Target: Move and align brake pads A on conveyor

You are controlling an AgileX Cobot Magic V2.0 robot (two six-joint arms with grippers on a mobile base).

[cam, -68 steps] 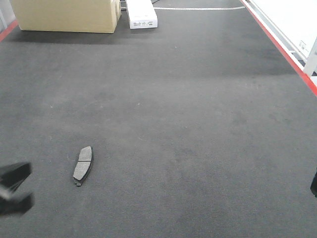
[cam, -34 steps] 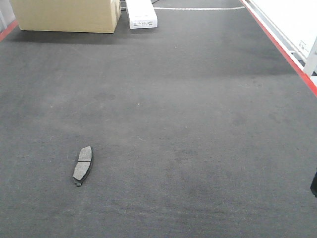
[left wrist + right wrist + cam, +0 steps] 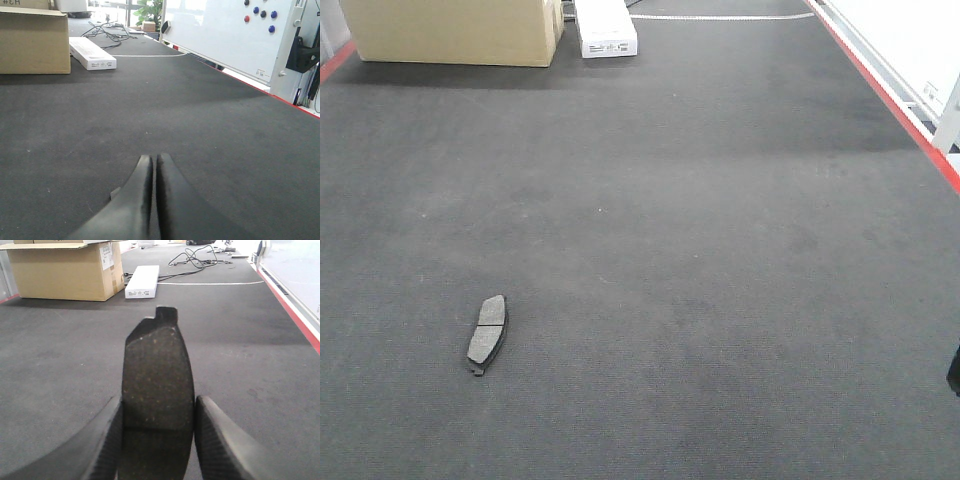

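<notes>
Cardboard box [image 3: 455,30] and white carton [image 3: 605,28] stand far left, at the far end of the conveyor [image 3: 700,250]. One brake pad [image 3: 487,330] lies left of centre, open surface around it. Left fingers [image 3: 140,185]: pressed together, holding nothing. Right fingers [image 3: 107,440]: clamping a second brake pad [image 3: 157,365]. A red strip [image 3: 890,100] borders the right edge.

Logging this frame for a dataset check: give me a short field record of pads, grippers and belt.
surface: conveyor, dark belt, red edge strips
loose brake pad: flat on belt, lower left of front view
held brake pad: clamped in right gripper
left gripper: shut, holding nothing
far end: cardboard box, white carton
</notes>
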